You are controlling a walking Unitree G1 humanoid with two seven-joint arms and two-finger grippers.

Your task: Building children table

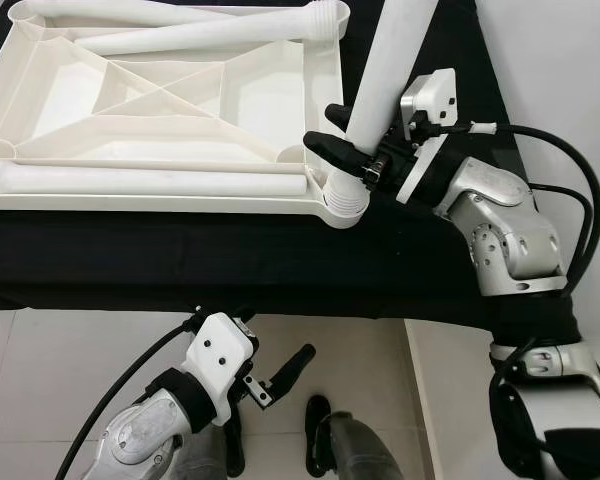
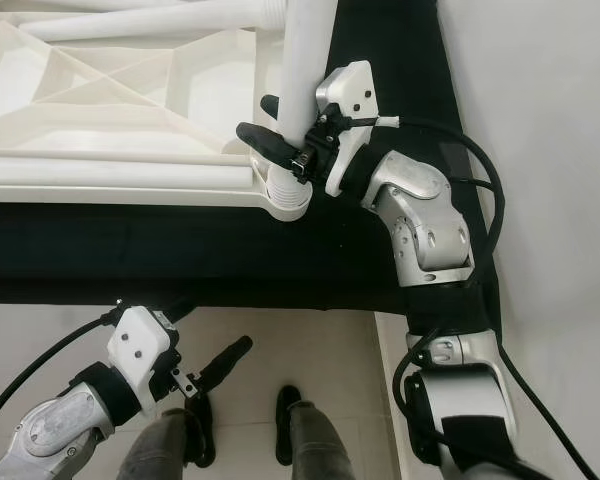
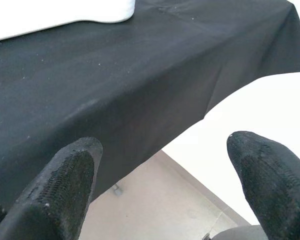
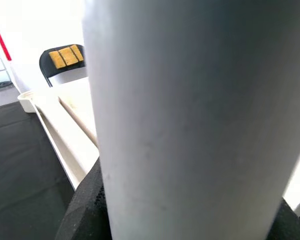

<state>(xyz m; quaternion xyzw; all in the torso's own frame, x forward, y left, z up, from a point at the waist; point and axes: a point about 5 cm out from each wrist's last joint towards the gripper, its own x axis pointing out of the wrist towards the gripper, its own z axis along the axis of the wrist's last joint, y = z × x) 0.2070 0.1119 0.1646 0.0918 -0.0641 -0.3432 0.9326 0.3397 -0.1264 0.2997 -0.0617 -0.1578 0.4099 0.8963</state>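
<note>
right claw (image 1: 345, 152): gripping upright white leg (image 1: 385, 75) at tabletop (image 1: 180, 110) corner socket | left claw (image 1: 290, 368): open, below desk (image 1: 230, 260) edge

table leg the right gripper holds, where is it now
The table leg stands upright in the near right corner socket of the upturned white tabletop, clamped by the right gripper.
</note>
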